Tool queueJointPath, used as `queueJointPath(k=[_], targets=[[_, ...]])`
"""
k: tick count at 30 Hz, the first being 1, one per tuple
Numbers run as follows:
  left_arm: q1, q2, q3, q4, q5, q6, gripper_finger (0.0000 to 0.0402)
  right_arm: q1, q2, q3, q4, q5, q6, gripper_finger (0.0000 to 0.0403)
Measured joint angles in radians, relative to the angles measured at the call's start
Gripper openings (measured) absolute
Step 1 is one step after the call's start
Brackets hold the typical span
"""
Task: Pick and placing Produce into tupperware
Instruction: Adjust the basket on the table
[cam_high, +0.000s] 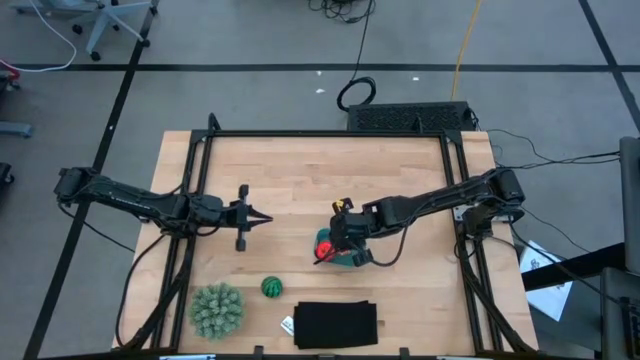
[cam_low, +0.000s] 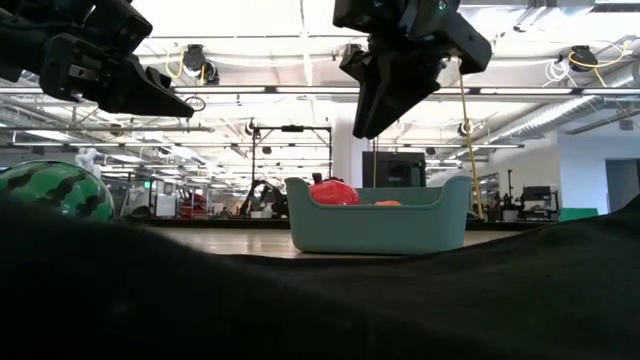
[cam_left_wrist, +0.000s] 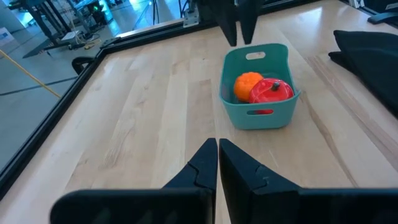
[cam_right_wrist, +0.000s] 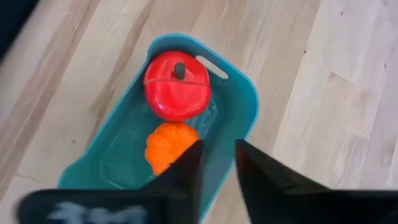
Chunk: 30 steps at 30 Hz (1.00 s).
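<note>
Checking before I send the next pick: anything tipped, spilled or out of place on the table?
Nothing stands out. The teal container sits upright and holds the red fruit and the orange one. The striped green ball lies apart on the wood, not yet packed. The right gripper hovers above the container; the left gripper waits shut.

We are holding our right gripper (cam_right_wrist: 216, 163) above the middle of the table, fingers pointing down and parted by a narrow gap. Our left gripper (cam_high: 262, 219) is hanging level at the left, fingers pressed together.
</note>
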<state>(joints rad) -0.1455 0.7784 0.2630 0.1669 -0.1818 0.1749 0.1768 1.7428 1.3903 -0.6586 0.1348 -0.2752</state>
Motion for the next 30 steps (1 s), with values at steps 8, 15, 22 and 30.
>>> queueJointPath(k=[8,15,22,30], targets=[[0.0,0.0,0.0,-0.003,0.0,0.0,0.0021,0.0,0.0,0.0,-0.003,-0.004,-0.002,0.0013],[0.0,0.0,0.0,-0.007,0.0,0.0,0.0021,0.0,0.0,0.0,-0.004,-0.005,-0.002,0.0002],[0.0,0.0,0.0,-0.007,0.0,0.0,0.0021,-0.039,0.006,0.0,0.057,-0.005,0.004,0.0],[0.0,0.0,0.0,-0.009,0.0,0.0,0.0021,-0.092,0.061,-0.002,0.118,-0.055,-0.034,0.0]])
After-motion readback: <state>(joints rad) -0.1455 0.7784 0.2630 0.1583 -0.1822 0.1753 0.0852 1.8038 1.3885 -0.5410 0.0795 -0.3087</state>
